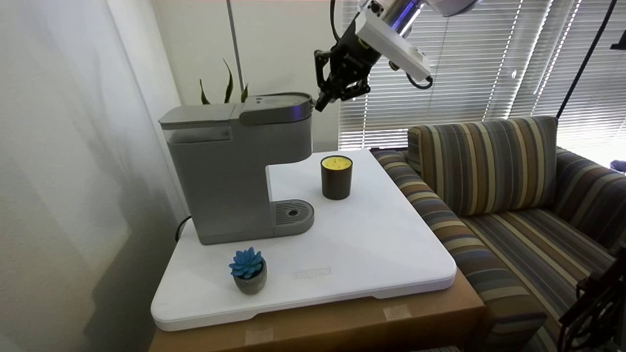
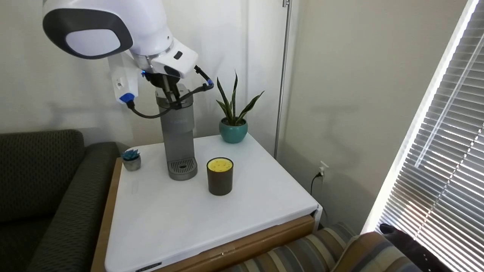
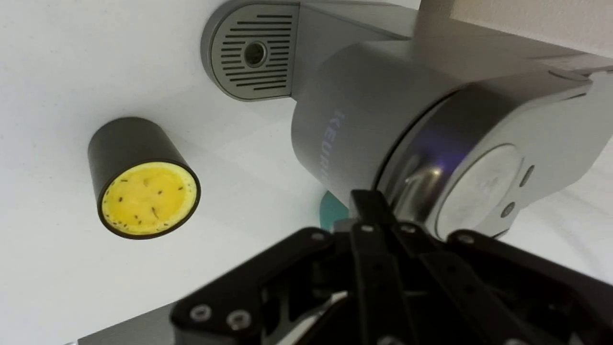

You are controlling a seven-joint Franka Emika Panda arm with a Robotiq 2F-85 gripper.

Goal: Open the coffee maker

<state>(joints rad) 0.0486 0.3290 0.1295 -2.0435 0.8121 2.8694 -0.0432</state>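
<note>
The black two-fingered gripper (image 1: 321,103) tilts down toward the machine, its fingertips drawn together with nothing visible between them. Directly ahead of them is the flat grey lid with a shiny curved front band (image 3: 479,148); I cannot tell whether they touch it. The lid lies down flat on the large boxy grey coffee maker (image 1: 244,181), whose body stretches away from the fingertips and below them, down to its slotted round-fronted grey drip tray (image 3: 268,79).

The step in hand looks to be catching the lid's front edge. I would seat the paired fingertips under the lip at the dark curved seam (image 3: 401,140), lift gently, then follow an arc up and back, since the hinge is probably at the far end. Together, the fingers should act as one stiff hook. Pushing inward could slide or tip the machine; if the tips slip, reseat them lower rather than press harder.

Farther below the gripper, apart from it, stands the dark brown cylindrical candle jar with yellow wax (image 1: 336,183), on the white rectangular tabletop (image 1: 371,234).
</note>
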